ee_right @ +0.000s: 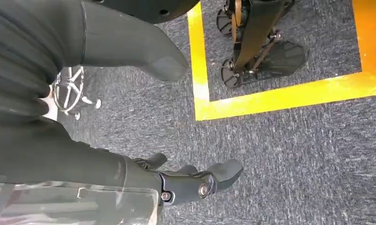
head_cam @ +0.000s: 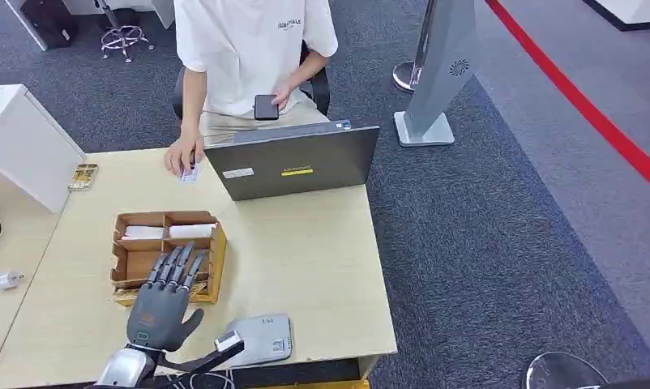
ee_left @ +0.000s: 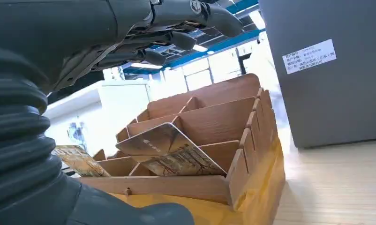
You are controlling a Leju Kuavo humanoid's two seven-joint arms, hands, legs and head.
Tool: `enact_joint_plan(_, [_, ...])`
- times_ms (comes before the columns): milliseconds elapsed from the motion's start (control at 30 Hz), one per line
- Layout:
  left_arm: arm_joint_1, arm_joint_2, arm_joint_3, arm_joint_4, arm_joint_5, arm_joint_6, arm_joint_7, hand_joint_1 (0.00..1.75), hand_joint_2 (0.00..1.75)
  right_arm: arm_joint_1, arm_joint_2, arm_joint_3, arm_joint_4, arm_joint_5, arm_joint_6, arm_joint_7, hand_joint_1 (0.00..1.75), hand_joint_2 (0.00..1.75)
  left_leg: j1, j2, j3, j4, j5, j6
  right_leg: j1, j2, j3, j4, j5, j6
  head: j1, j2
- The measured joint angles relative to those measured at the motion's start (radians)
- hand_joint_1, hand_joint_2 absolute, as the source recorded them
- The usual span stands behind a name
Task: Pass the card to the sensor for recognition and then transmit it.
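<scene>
Head view, left hand (head_cam: 166, 293) empty, fingers spread above wooden box (head_cam: 211, 245), cards (ee_left: 169, 152) just beneath

Divided box (head_cam: 166, 253) lies left of sensor (head_cam: 261, 339) (laptop (head_cam: 293, 162) behind both).

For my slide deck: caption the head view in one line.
The robot's left hand, fingers spread, hovers over the wooden card box, with the grey sensor nearby.
</scene>
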Motion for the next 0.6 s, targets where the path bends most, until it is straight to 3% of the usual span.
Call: enact_joint_plan(600, [-0.001,0.000,0.022,0.000,0.000,0.012,0.000,0.00,1.75,0.000,0.000,0.007,0.002,-0.003,-0.003,0.005,0.00,1.75,0.000,0.000,0.000,0.000,0.000,0.000,0.000,0.000,0.000,0.000,0.000,0.000,0.000,0.000])
